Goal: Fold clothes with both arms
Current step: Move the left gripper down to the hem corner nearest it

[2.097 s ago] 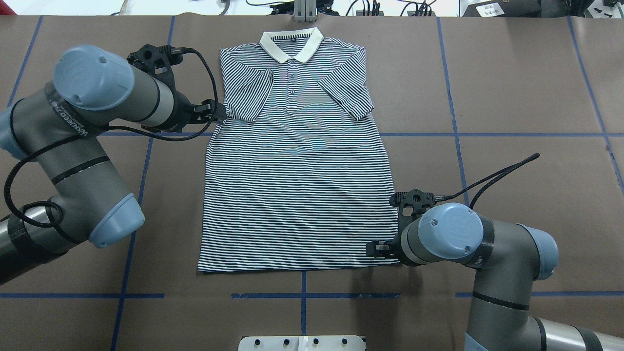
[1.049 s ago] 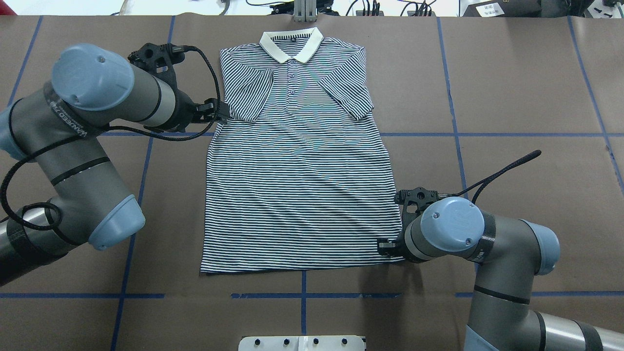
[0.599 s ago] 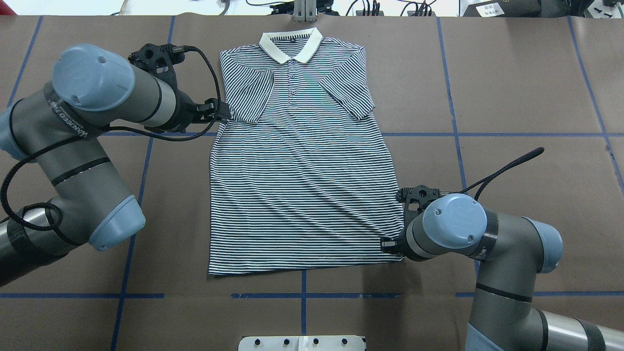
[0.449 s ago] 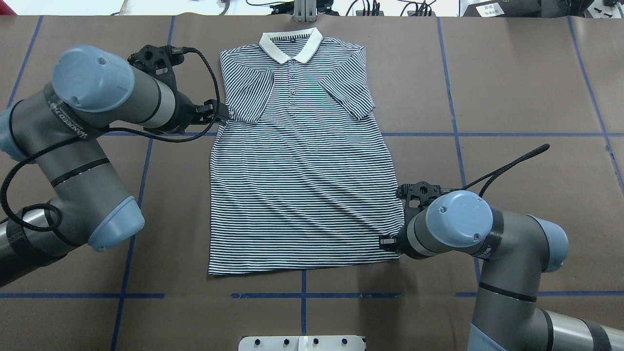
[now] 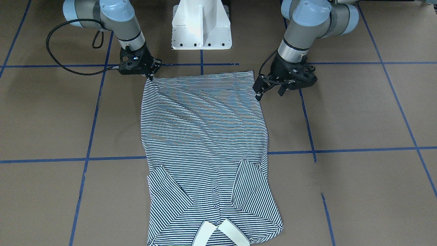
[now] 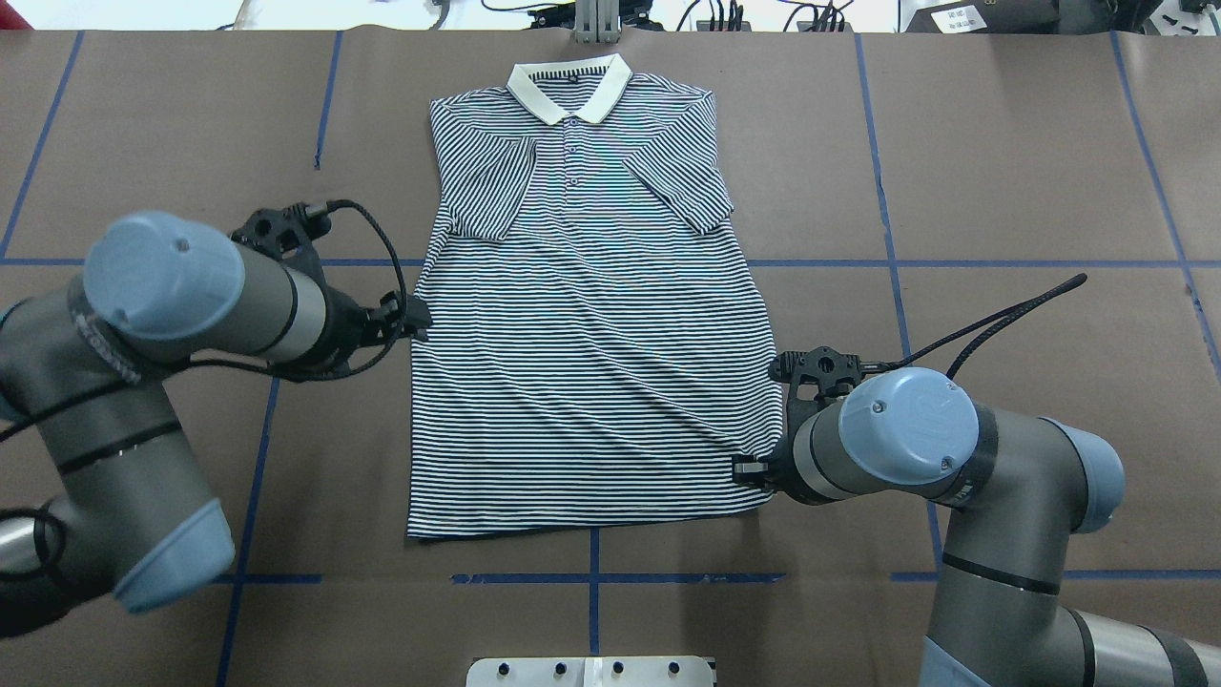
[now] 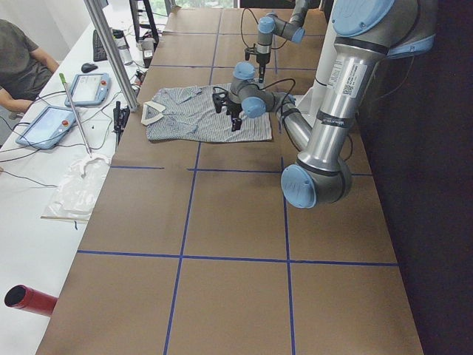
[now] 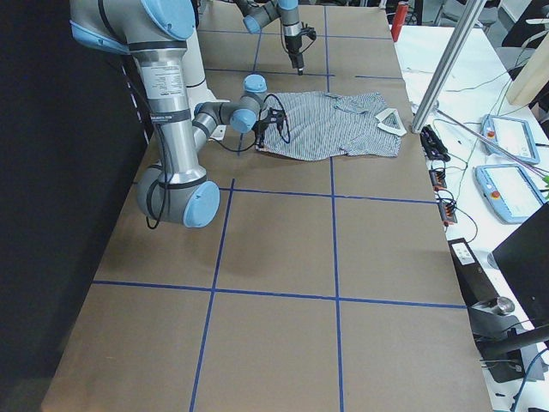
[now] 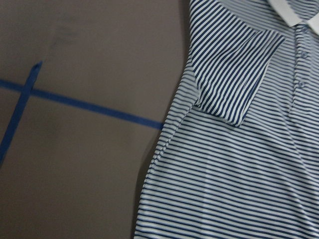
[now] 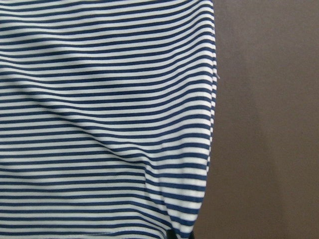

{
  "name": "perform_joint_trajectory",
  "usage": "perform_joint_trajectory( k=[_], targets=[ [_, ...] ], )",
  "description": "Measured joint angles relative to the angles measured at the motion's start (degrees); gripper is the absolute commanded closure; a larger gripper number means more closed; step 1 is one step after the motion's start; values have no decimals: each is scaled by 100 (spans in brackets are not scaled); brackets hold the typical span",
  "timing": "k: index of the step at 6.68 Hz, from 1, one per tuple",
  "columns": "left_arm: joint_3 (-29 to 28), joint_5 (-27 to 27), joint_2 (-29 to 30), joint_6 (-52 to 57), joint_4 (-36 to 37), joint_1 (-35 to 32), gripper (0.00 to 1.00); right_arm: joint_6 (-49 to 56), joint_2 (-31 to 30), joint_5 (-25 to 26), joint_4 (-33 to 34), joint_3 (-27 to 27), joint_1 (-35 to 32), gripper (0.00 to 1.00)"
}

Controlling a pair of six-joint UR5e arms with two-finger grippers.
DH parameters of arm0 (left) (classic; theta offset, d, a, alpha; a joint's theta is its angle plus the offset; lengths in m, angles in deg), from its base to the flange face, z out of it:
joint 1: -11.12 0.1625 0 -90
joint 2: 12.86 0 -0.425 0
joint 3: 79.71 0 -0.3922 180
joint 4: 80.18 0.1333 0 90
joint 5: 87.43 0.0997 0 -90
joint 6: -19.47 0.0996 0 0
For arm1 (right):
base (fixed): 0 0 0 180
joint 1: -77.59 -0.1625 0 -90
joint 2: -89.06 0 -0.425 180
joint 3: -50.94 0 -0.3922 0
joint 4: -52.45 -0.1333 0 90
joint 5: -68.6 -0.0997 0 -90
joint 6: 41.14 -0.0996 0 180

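The striped polo shirt [image 6: 587, 382] lies flat on the brown table, white collar [image 6: 570, 88] at the far end, both sleeves folded in over the chest. My left gripper [image 6: 420, 322] hangs beside the shirt's left edge at mid-body, open and holding nothing; in the front-facing view the left gripper [image 5: 267, 91] stands just off the cloth. My right gripper [image 6: 746, 469] is shut on the hem's right corner, and the cloth rises to a point at the right gripper [image 5: 150, 76]. Wrinkles run out from that corner. The wrist views show only striped cloth [image 9: 239, 164] [image 10: 99, 124] and table.
Blue tape lines [image 6: 1002, 263] divide the table into squares. The white pedestal base [image 5: 201, 24] stands at the near edge, behind the hem. A metal post [image 6: 596, 21] rises behind the collar. A side bench holds tablets [image 7: 87, 87], with a person [image 7: 18, 66] seated there.
The left gripper left the folded left sleeve and moved toward the robot along the shirt's left edge. The right gripper closed on the hem corner; the lower shirt shifted slightly right.
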Motion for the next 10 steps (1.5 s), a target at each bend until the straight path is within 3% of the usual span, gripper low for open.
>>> perform_joint_trajectory(
  k=[3,8,9,10],
  targets=[
    [102,768,-152,-1342,324,1458,5,-26,42,23,-4,-31,-24,100],
    [-121,917,-144,-1487,363,1690,18,-33,61,25,-5,-110,-77,100],
    [-158,948,-144,-1482,367,1691,28,-33,60,23,-4,-114,-92,100],
    [-178,963,-141,-1482,371,1691,53,-33,60,19,-4,-118,-105,100]
  ],
)
